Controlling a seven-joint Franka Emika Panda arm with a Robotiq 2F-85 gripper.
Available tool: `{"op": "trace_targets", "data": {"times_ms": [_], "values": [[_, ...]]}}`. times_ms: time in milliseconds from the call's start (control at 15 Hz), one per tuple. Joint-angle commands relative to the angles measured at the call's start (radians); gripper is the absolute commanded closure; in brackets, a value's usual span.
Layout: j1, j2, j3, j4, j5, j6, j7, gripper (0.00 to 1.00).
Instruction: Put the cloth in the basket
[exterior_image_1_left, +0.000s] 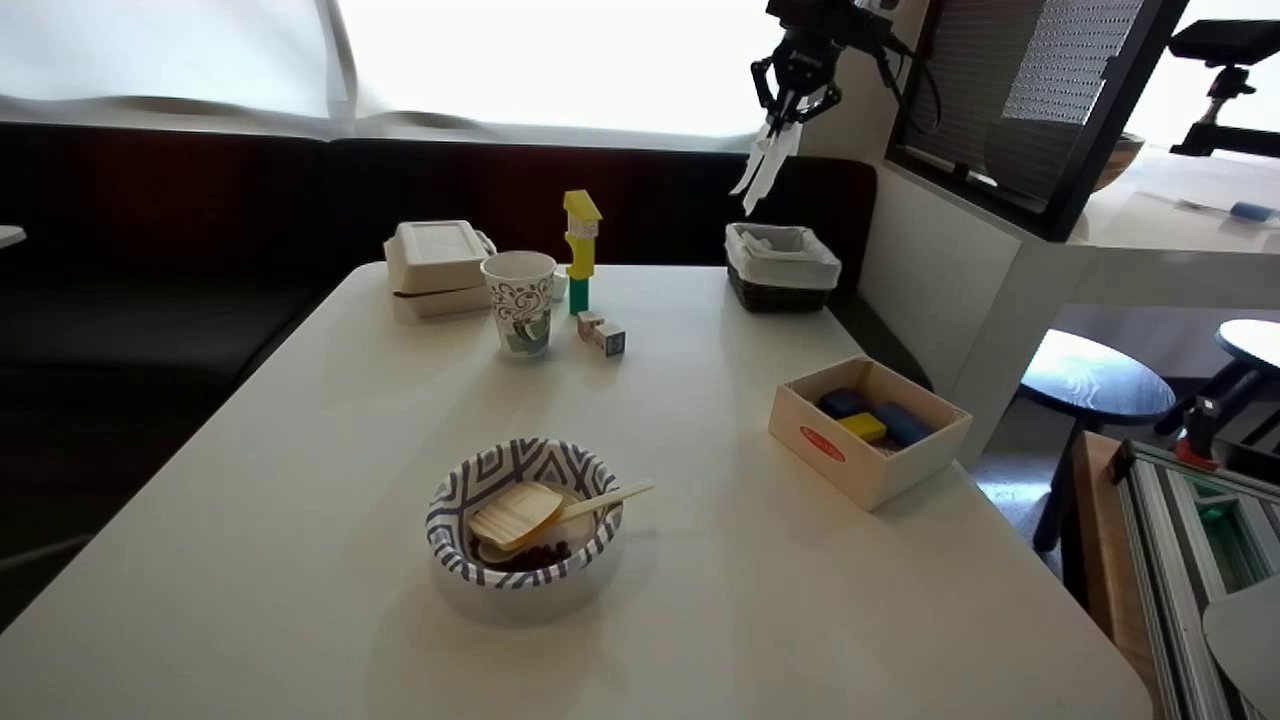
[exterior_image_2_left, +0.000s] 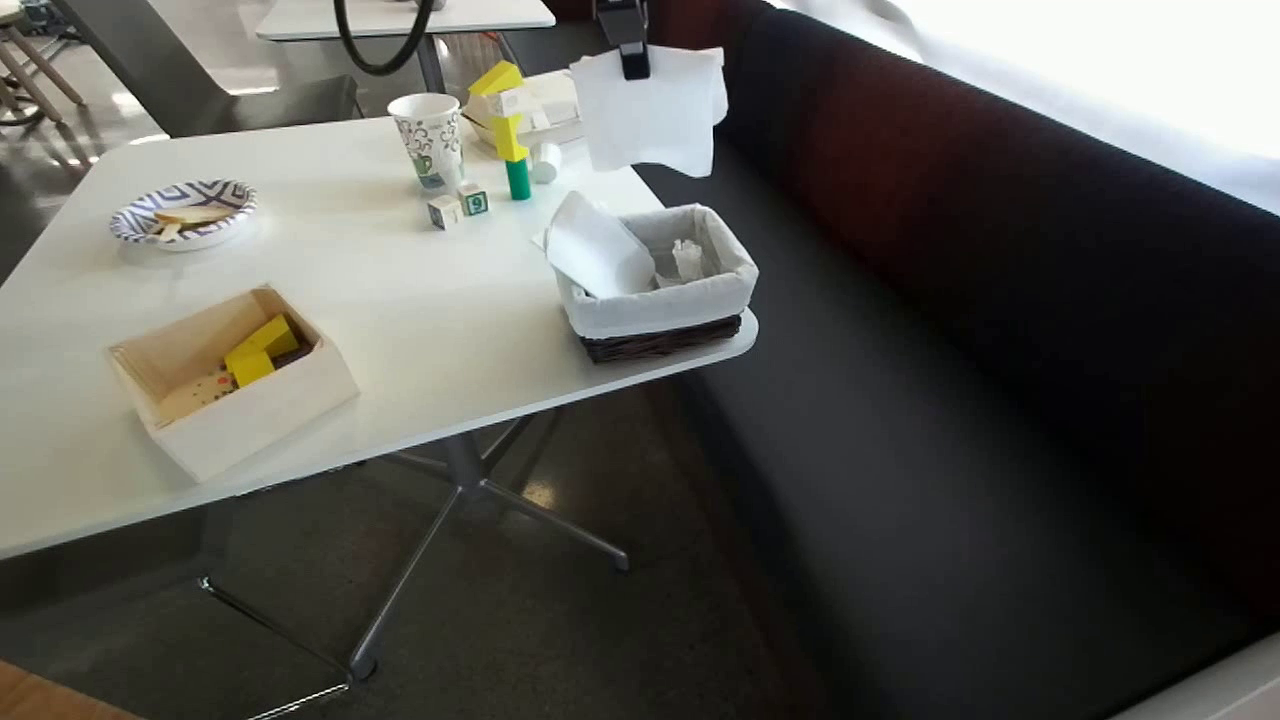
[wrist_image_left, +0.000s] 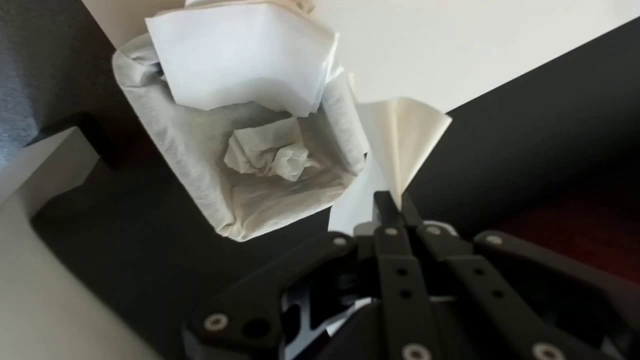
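Gripper (wrist_image_left: 398, 206), nearest in the wrist view: clamped on the cloth (exterior_image_2_left: 650, 115), which hangs above the lined basket (exterior_image_1_left: 785, 298), far right on the table (exterior_image_1_left: 700, 620) in an exterior view. I judge the carry nearly finished; next calls for centring, lowering, then release.

The cloth (exterior_image_2_left: 655, 125) is white, the basket (exterior_image_2_left: 662, 342) brown, the bowl (exterior_image_1_left: 540, 462) blue-striped.

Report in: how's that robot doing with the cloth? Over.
Gripper shut on cloth. Cloth hanging limp, not in basket. White sheet juts from one end, might obstruct.
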Motion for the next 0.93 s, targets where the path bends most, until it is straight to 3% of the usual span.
{"op": "trace_targets", "data": {"times_ms": [0,400,867], "values": [[0.03,0.063,-0.055,0.043,-0.096,-0.022,0.201,1.0],[0.034,0.175,-0.081,0.103,-0.185,-0.112,0.369,1.0],[0.014,0.276,-0.061,0.185,-0.178,-0.155,0.362,1.0]]}}
